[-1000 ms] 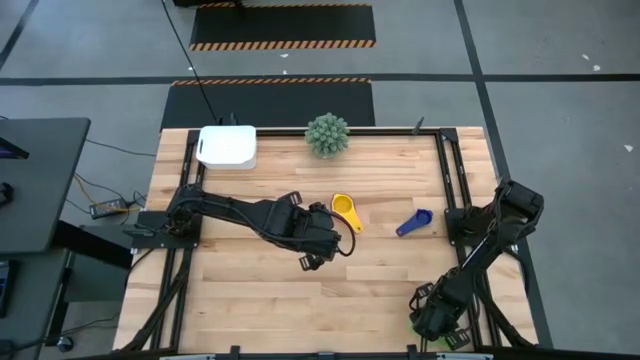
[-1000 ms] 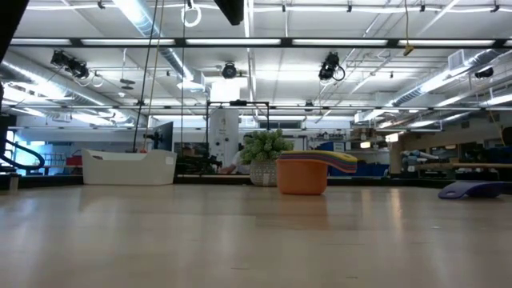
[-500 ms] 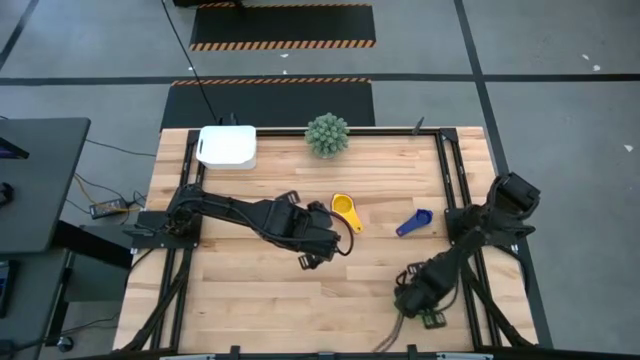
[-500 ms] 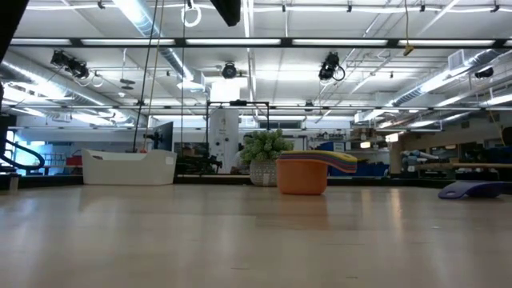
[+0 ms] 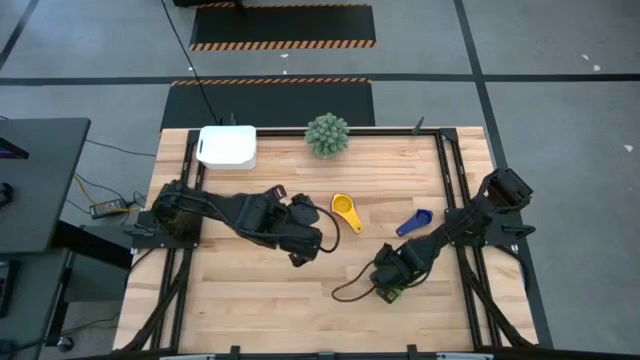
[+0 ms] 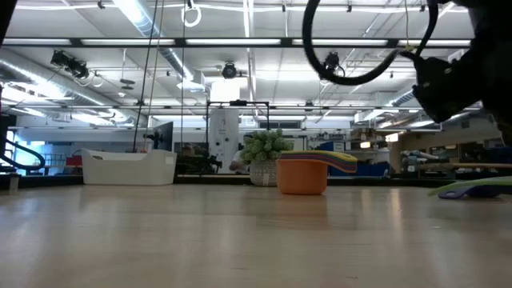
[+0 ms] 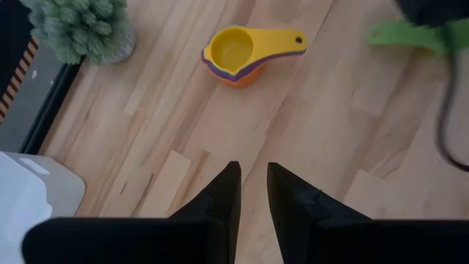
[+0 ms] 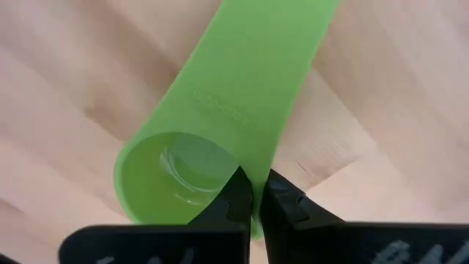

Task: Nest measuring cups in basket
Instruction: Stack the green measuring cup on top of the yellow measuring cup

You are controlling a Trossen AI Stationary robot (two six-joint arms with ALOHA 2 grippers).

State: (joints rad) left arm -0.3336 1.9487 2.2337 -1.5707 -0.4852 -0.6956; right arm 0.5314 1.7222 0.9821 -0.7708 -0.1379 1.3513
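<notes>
The right gripper [image 8: 253, 192] grips a small green plastic measuring cup [image 8: 220, 125] by its rim, fingers clenched. A yellow-topped stack of nested plastic cups [image 5: 345, 210] and a blue plastic cup [image 5: 414, 222] sit well apart from the white square basket [image 5: 227, 146], which looks unfilled. The left gripper [image 7: 251, 192] hovers nearly closed, holding nothing.

A bright green measuring cup [image 8: 220, 125] is seen over the pale striped wood of the table [image 5: 250, 290]; a yellow cup [image 7: 242, 53] is stacked on purple and orange ones, a blue cup [image 5: 414, 222] lies apart, the basket [image 5: 227, 146] is white, and the spiky plant [image 5: 327, 134] is grey-green
</notes>
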